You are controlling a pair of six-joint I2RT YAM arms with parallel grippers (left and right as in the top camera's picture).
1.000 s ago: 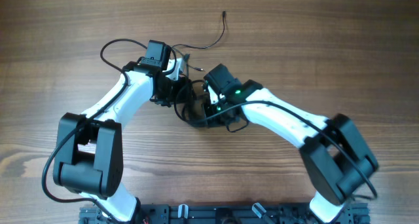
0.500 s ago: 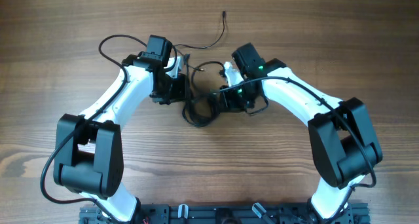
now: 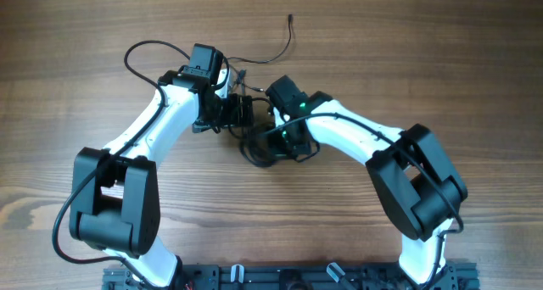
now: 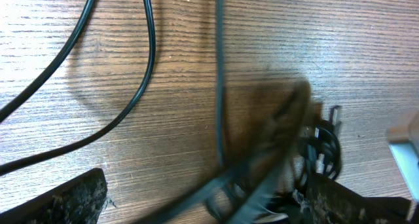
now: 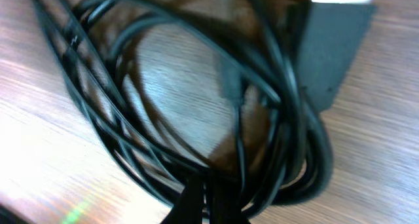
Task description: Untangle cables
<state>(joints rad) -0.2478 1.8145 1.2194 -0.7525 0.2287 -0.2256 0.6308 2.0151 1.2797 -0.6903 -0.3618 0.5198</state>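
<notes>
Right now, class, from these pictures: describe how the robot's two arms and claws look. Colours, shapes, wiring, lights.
Both arms match: the left arm and right arm have smooth white links between bulky black joint housings. A thick black wire runs along each, looping free near the left wrist. Green lights glow on the right wrist. The left claw has dark, scuffed fingers.

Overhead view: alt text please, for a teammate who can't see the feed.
Two white-and-black robot arms meet mid-table over a tangled coil of thin black cables, with the left gripper and right gripper both at the coil. One strand trails up to a small plug on the wooden table.
</notes>
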